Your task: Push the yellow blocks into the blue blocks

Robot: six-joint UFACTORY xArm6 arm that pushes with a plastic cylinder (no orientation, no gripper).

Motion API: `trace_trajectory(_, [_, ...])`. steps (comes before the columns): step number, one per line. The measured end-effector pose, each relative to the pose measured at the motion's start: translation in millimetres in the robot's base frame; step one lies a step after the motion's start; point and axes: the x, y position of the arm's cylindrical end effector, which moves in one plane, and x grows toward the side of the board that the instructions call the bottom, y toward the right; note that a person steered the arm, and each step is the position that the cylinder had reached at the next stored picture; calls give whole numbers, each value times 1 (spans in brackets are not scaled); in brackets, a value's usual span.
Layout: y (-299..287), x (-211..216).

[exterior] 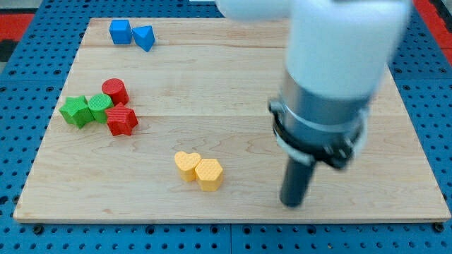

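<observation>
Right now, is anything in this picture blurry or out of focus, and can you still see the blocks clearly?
In the camera view, the arm's big white and grey body sits close to the lens and looks soft and blurred; my tip is slightly soft too. The yellow heart block, yellow hexagon block, blue cube and blue wedge block are sharp, with even lighting, faint shadows and no glare.

Red cylinder (114, 91), red block (121, 121) flank lane between yellow hearts (198, 170) and blue blocks (131, 34).

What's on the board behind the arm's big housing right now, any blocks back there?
None visible. The arm's housing hides the wooden board's right part, so blocks there can't be ruled out. My tip is right of the yellow blocks, apart.
</observation>
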Motion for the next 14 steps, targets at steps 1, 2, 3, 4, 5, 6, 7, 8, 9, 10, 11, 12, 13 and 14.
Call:
trace_trajectory(1, [-23,2])
trace_trajectory(2, [-88,-39])
trace_trajectory(3, [-161,-59])
trace_trajectory(4, [-186,-60])
trace_trajectory(5, [-220,-63])
trace_trajectory(6, [-242,-65])
trace_trajectory(7, [-242,-65])
trace_trajectory(8, [-218,-40])
trace_trajectory(9, [-191,-47])
trace_trajectory(10, [-201,-78])
trace_trajectory(11, [-213,-103])
trace_trajectory(12, [-220,-127])
trace_trajectory(13, [-220,-155])
trace_trajectory(14, [-221,-188])
